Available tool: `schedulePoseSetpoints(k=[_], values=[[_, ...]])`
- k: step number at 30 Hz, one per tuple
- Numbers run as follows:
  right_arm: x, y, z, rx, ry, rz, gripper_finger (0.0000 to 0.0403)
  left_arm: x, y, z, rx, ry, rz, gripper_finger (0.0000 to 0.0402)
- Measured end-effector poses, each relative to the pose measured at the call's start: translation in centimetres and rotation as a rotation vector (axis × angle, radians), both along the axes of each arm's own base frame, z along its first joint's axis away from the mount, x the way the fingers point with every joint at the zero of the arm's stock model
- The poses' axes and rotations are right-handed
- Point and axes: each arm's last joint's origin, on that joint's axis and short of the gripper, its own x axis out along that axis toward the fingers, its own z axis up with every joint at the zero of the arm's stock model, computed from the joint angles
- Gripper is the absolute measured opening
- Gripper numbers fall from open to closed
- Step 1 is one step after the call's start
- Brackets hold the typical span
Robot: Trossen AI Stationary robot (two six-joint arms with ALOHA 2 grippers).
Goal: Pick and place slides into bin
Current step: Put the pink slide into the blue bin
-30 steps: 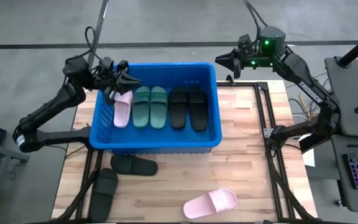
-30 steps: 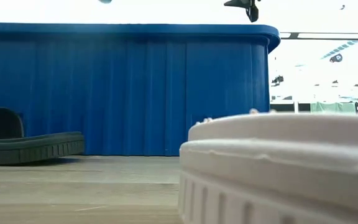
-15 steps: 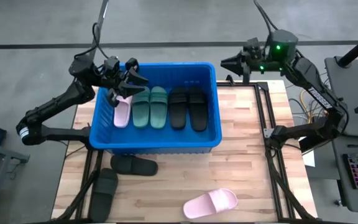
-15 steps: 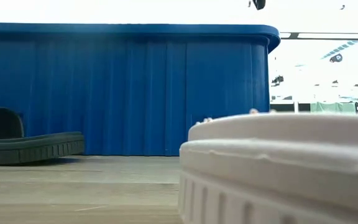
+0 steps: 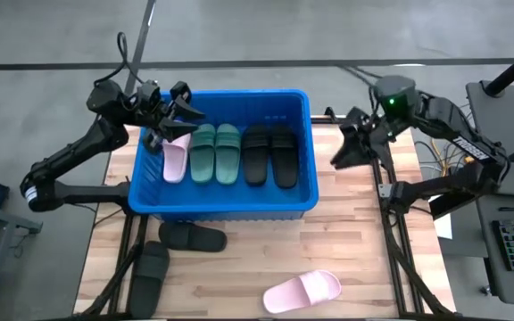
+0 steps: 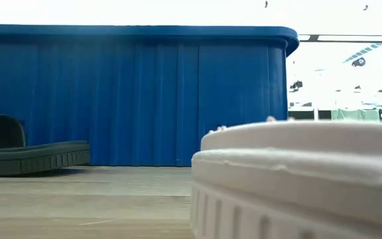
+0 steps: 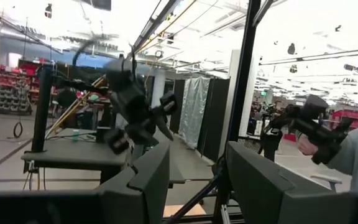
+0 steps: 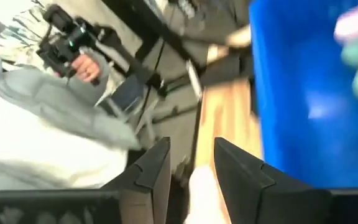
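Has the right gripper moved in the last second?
Yes. The right gripper has swung from beyond the blue bin's far right corner down alongside its right wall.

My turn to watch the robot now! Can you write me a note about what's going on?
Left end effector: open, empty, above the blue bin's far-left corner.
Right end effector: open, empty, over the table right of the bin.
Done: five slides in the bin: one pink, two green, two black.
Left: two black slides and a pink slide on the table in front of the bin.
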Motion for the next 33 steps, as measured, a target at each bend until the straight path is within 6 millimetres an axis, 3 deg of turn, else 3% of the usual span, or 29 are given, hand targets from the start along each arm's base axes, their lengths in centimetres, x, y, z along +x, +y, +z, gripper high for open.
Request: schedulePoseSetpoints(k=[10, 17, 22, 28, 33], values=[[-2.5, 3.3, -2.4, 0.039, 0.411, -0.025, 0.0116, -0.6, -0.4, 0.3, -0.07, 0.008, -0.024, 0.0145], [-3.4, 5.0, -4.3, 0.022, 0.556, -0.048, 0.0105, -0.5, -0.2, 0.3, -0.112, -0.004, 0.026, 0.0145], [-3.9, 6.4, -6.4, 0.066, 0.627, -0.02, 0.0134, -0.6, -0.1, 0.4, -0.13, -0.019, 0.069, 0.0145], [-4.5, 8.3, -10.4, 0.124, 0.619, -0.038, 0.0198, -0.5, 0.0, 0.0, -0.225, 0.004, 0.079, 0.0145], [-5.0, 8.9, -15.0, 0.138, 0.703, -0.228, 0.0234, -0.2, 0.3, -0.9, -0.287, 0.044, 0.111, 0.0145]])
